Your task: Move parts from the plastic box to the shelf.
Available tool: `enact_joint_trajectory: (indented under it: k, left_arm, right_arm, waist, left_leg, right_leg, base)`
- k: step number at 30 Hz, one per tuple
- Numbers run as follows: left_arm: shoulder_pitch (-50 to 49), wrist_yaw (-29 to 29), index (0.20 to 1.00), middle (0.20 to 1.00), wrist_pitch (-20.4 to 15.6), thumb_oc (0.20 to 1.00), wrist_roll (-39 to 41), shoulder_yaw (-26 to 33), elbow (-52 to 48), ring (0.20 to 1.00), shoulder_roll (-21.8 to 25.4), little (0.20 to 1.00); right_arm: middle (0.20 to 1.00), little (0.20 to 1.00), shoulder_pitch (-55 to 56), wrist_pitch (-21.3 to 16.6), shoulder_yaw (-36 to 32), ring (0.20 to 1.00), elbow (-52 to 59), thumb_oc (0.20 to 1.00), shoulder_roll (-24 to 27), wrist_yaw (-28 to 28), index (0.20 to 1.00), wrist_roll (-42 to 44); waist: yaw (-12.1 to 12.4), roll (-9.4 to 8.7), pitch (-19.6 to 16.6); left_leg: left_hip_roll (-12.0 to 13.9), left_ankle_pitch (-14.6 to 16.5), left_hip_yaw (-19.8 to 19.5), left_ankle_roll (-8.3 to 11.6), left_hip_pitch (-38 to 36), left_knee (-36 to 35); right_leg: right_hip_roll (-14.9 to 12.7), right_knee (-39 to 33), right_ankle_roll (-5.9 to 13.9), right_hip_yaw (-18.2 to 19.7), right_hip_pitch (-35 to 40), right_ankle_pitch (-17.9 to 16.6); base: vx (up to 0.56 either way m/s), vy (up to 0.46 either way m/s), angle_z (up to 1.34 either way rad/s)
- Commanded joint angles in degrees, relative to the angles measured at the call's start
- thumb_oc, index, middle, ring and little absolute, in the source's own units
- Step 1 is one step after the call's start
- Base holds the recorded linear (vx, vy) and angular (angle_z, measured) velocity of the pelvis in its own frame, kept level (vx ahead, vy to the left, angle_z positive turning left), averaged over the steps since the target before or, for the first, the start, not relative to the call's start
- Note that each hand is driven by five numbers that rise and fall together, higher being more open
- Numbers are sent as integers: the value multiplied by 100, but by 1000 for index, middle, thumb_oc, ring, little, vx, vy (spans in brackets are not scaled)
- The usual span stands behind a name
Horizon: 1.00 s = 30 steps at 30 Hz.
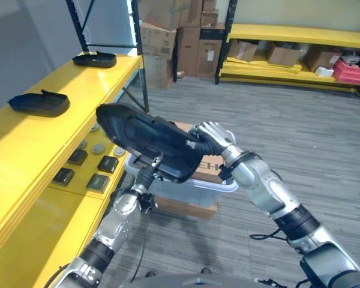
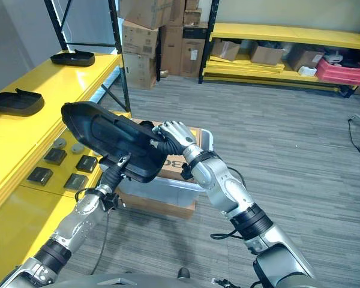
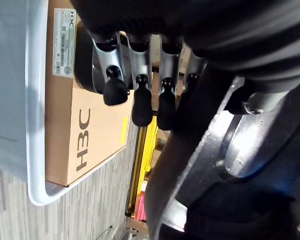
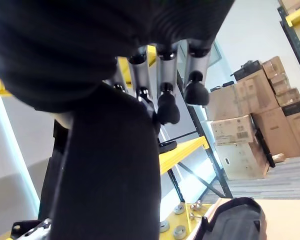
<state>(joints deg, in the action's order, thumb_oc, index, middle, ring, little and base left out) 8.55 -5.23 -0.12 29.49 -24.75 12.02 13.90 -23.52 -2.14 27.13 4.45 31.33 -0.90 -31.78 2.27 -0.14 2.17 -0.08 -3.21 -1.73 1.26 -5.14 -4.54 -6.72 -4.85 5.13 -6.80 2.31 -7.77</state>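
I hold a large black plastic part (image 1: 144, 141) in the air with both hands, next to the yellow shelf (image 1: 24, 150) and above the clear plastic box (image 1: 189, 191). My right hand (image 1: 213, 139) is shut on its right end, fingers (image 4: 165, 100) curled over the edge. From underneath, my left hand (image 1: 145, 174) grips the part's lower edge, its fingers (image 3: 140, 100) bent beside the part (image 3: 200, 165). A brown cardboard box (image 3: 85, 125) lies in the plastic box. Two similar black parts (image 1: 39, 103) (image 1: 95, 59) rest on the shelf top.
Several dark square pieces (image 1: 78, 157) and grey discs (image 1: 98, 148) sit on the shelf's lower yellow ledge. A black upright post (image 1: 141, 72) stands at the shelf's end. Stacked cardboard boxes (image 1: 162, 36) and another yellow rack (image 1: 300, 36) line the back wall across grey floor.
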Motion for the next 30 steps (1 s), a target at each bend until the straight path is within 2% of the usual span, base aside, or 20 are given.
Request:
enact_joint_trajectory:
  k: [1,3,4,5,9,10,11,16,17,19,21,25,28,30]
  left_arm:
    - [1146,-180,200,200,-826,200,-152,226,90,200,-417,200]
    - [1142,-225,200,200,-875,200,-141,254,137,200,-445,200]
    - [1152,-236,200,200,-962,200,-297,269,186,200,-445,200]
    - [1133,-290,200,200,-1010,200,-507,346,210,200,-390,200]
    - [917,-327,200,200,-1052,200,-1515,646,188,200,11,200]
    - [914,-328,200,200,-1051,200,-1517,643,186,200,9,200]
    - [801,-347,200,200,-1050,200,-2198,800,148,200,272,200]
    - [464,-393,200,200,-1090,200,-2881,1262,-48,200,697,200]
    - [238,-433,200,200,-1122,200,-3236,1599,-198,200,940,200]
    - [12,-451,200,200,-1168,200,-3301,1865,-261,200,1038,200]
    - [-299,-497,200,200,-1243,200,-3369,2275,-424,200,1131,200]
    - [-643,-479,200,200,-1333,200,-3256,2742,-802,200,1148,200]
    - [-890,-474,200,200,-1416,200,-3204,3031,-1143,200,1173,200]
    - [-853,-504,200,200,-1474,200,-3117,3037,-1277,200,1108,200]
  right_arm:
    - [200,200,44,-855,1449,200,535,200,-866,-654,200,1713]
    - [200,200,27,-867,1532,200,428,200,-905,-692,200,1865]
    - [200,200,25,-906,1654,200,391,200,-903,-886,200,2270]
    - [1000,1000,67,-897,1637,1000,443,1000,-836,-972,1000,2688]
    - [1000,1000,333,-896,1228,1000,597,1000,-512,-1192,1000,3681]
    - [1000,1000,339,-892,1223,1000,605,1000,-507,-1196,1000,3684]
    - [1000,1000,550,-942,775,1000,750,1000,-254,-1185,1000,3859]
    - [1000,1000,1290,-968,-374,1000,786,1000,102,-1120,1000,4232]
    - [1000,1000,1722,-971,-976,1000,499,1000,187,-1033,1000,4315]
    - [1000,1000,1969,-974,-1310,1000,-4,1000,215,-907,1000,4104]
    - [1000,1000,2283,-946,-1713,1000,-1037,1000,54,-671,1000,4061]
    - [1000,1000,2510,-855,-1877,1000,-2498,1000,-216,-493,1000,3880]
    - [1000,1000,2491,-729,-1778,1000,-3649,1000,-313,-275,1000,3254]
    - [1000,1000,2473,-605,-1781,1000,-4428,1000,-463,-122,1000,3192]
  waist:
    - [54,-111,-156]
    - [57,-113,-142]
    - [65,-120,-139]
    - [71,-122,-145]
    - [78,-131,-154]
    - [81,-130,-155]
    - [84,-124,-157]
    - [75,-109,-156]
    - [78,-93,-161]
    - [95,-81,-173]
    - [144,-49,-157]
    - [260,-11,-81]
    - [512,22,67]
    - [598,47,187]
  left_leg:
    - [194,28,-162,147,28,40]
    - [201,20,-159,156,36,37]
    - [204,15,-164,166,36,31]
    - [213,16,-163,178,29,27]
    - [228,27,-140,204,5,25]
    - [228,28,-140,204,3,24]
    - [243,23,-139,224,4,22]
    - [285,-3,-195,286,10,14]
    - [310,-28,-221,317,17,-6]
    - [328,-29,-248,324,15,-17]
    - [344,-48,-280,342,26,-21]
    - [383,-86,-485,404,92,-16]
    - [313,-217,-680,446,313,26]
    - [255,-340,-730,509,603,131]
  right_leg:
    - [-218,260,179,21,254,289]
    - [-218,264,176,26,245,293]
    - [-215,264,171,22,246,302]
    - [-218,261,175,6,257,310]
    - [-213,244,185,0,276,312]
    - [-213,242,185,0,278,312]
    - [-204,233,184,-22,293,318]
    - [-182,215,190,-110,332,326]
    - [-166,197,188,-159,352,335]
    - [-151,187,181,-172,362,345]
    - [-134,179,161,-200,370,357]
    - [-91,136,123,-388,455,424]
    - [-101,54,114,-697,488,394]
    - [-169,12,109,-1047,532,408]
  base:
    - [0,0,0]
    - [0,0,0]
    - [0,0,0]
    - [0,0,0]
    - [9,-5,0]
    - [32,-28,0]
    - [0,0,0]
    - [21,-32,8]
    - [29,-53,11]
    - [25,-57,17]
    - [20,-57,3]
    - [28,-56,14]
    - [-41,-35,43]
    - [-90,10,56]
